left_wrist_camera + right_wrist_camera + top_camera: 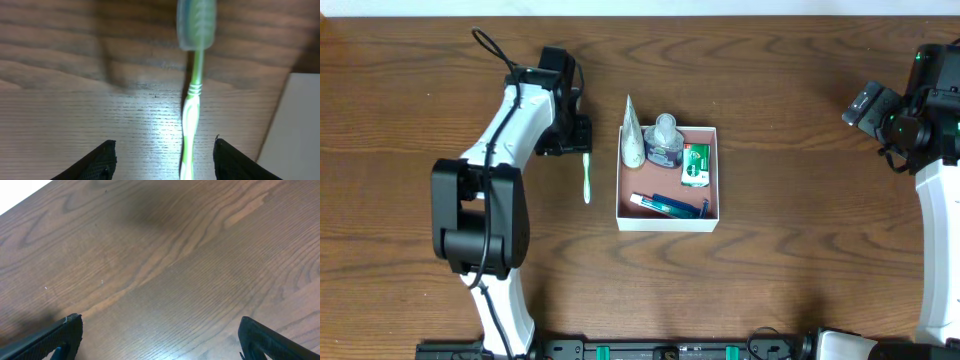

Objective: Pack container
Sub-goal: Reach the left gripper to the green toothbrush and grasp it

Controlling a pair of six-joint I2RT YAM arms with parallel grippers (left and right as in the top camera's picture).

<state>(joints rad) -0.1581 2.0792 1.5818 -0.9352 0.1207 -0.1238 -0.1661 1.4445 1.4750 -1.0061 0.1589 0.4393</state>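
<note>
The container [666, 221], a white-walled square box with a reddish-brown floor, sits mid-table. It holds a white and green tube [631, 135], a clear bottle [665, 142], a green packet [696, 163] and a blue tube [665, 205]. A green and white toothbrush [587, 178] lies on the table just left of it. My left gripper [578, 135] is low over the toothbrush's middle. In the left wrist view the toothbrush [190, 115] runs between the open jaws of the left gripper [165, 152], nearer the right finger, touching neither. My right gripper [160, 330] is open over bare wood.
The container's white wall [297, 130] shows at the right edge of the left wrist view, close to the toothbrush. The right arm [910, 110] is held at the far right of the table, well away from the box. Dark wooden tabletop [790, 270] surrounds everything.
</note>
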